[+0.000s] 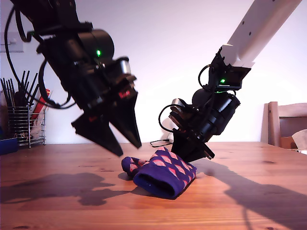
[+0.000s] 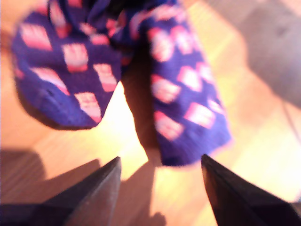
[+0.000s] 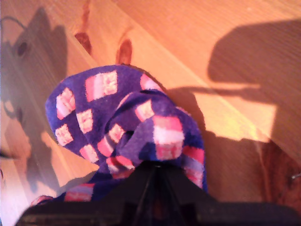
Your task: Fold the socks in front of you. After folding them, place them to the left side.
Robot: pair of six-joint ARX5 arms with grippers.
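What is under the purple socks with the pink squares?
The soft purple knitted socks with pink squares lie on the brown wooden table. My second gripper pinches one edge of them. Whatever lies between the folded layers is covered.

Wooden table bearing the folded socks and, far back, perhaps a wire utensil rack.

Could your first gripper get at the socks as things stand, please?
Probably yes: my first gripper is open just short of the socks, with only bare table between. My second gripper is shut on the socks' other end.
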